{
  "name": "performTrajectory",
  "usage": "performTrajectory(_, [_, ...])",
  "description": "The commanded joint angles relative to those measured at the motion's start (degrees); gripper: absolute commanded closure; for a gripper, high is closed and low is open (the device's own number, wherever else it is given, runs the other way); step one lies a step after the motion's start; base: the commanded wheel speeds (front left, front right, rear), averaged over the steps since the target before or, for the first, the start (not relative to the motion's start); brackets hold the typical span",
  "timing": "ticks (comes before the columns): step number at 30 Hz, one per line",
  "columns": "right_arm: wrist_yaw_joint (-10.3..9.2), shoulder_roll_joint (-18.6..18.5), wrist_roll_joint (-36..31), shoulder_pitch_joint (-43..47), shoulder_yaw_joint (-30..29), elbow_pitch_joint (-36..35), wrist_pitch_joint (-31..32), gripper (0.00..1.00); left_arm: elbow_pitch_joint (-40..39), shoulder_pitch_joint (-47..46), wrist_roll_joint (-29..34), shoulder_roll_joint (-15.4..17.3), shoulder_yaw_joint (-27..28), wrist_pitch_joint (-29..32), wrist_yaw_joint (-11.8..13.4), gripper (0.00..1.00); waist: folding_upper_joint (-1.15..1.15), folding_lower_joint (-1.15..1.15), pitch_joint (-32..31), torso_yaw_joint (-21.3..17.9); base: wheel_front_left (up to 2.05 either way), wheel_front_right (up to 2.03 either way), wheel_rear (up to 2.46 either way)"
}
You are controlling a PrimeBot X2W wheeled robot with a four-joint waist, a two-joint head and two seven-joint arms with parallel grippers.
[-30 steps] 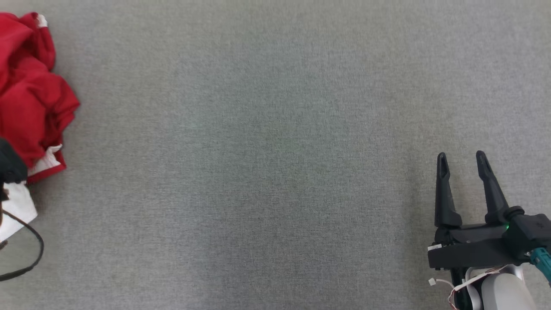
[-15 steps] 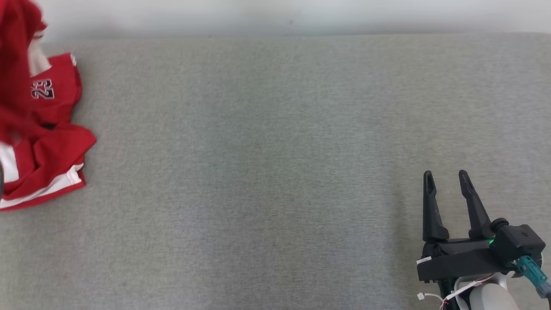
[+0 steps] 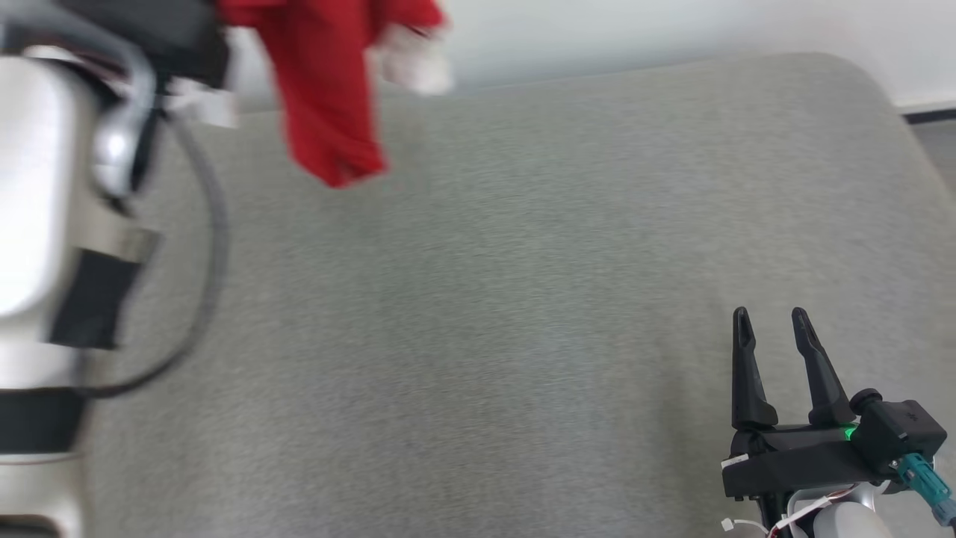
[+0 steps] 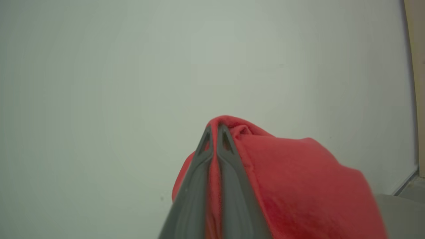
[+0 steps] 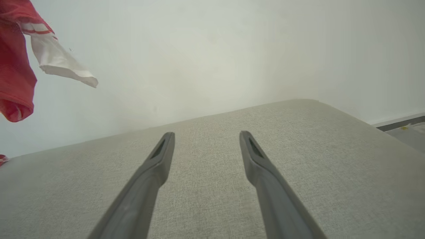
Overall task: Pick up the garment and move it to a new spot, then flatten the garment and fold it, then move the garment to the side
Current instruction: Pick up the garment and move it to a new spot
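Head view / grey surface [image 3: 485,299]: padded and fabric-covered. Its far edge and rounded far-right corner are in frame; its near and left parts are cut off.
Head view / garment [image 3: 328,97]: red with white trim, hanging in the air above the far-left part of the grey surface and clear of it. It is motion-blurred, its top is cut by the frame edge, and no print can be read.
Head view / left forearm [image 3: 37,187]: pale shell with dark bands, over the left side of the grey surface, blurred. Its dark wrist block reaches the garment's top; the contact itself is too smeared to resolve.
Head view / cable [image 3: 213,246]: dark loop hanging from the left forearm above the grey surface.
Head view / right gripper [image 3: 770,315]: low over the near-right part of the grey surface, fingers spread apart with nothing between them. Its base is cut off.
Left wrist view / left gripper [image 4: 216,132]: fingers clamped together on a fold of the garment. The cloth hangs out on both sides of the fingers and runs out of frame below. The wall [image 4: 132,66] is behind, with a sliver of the grey surface beside it.
Right wrist view / right gripper: fingers splayed and empty, pointing across the grey surface toward its far edge.
Right wrist view / garment: suspended above the far-left part of the grey surface, a white flap trailing; most of it is cut off. A red scrap at surface level is too small to identify.
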Motion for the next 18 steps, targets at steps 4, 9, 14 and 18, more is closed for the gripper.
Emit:
performTrajectory(4, [0.19, -0.1, 0.7, 0.1, 0.0, 0.1, -0.1, 0.0, -1.2, 0.8, -0.8, -5.3, -3.0, 0.4, 0.7, 1.0, 0.0, 0.0, -0.8, -6.5, 0.0, 0.0, 0.0])
performTrajectory(9, [0.19, -0.1, 1.3, -0.4, 0.2, 0.2, -0.1, 0.0, -0.7, 2.6, -1.6, -9.8, -5.8, -0.6, 0.9, 1.0, 0.0, 0.0, -0.1, -9.0, 0.0, 0.0, 0.0])
performTrajectory(14, [0.19, -0.1, 1.2, -0.3, -0.4, -0.1, -0.1, 0.0, 1.5, 6.4, -2.4, -12.8, -7.6, -1.9, 1.5, 1.0, 0.0, 0.0, 1.0, -9.0, 0.0, 0.0, 0.0])
performTrajectory(18, [0.19, -0.1, 1.3, -0.7, -0.3, 0.1, -0.1, 0.0, 4.5, 11.3, -3.5, -14.0, -8.7, -3.5, 1.8, 1.0, 0.0, 0.0, 1.6, -8.6, 0.0, 0.0, 0.0])
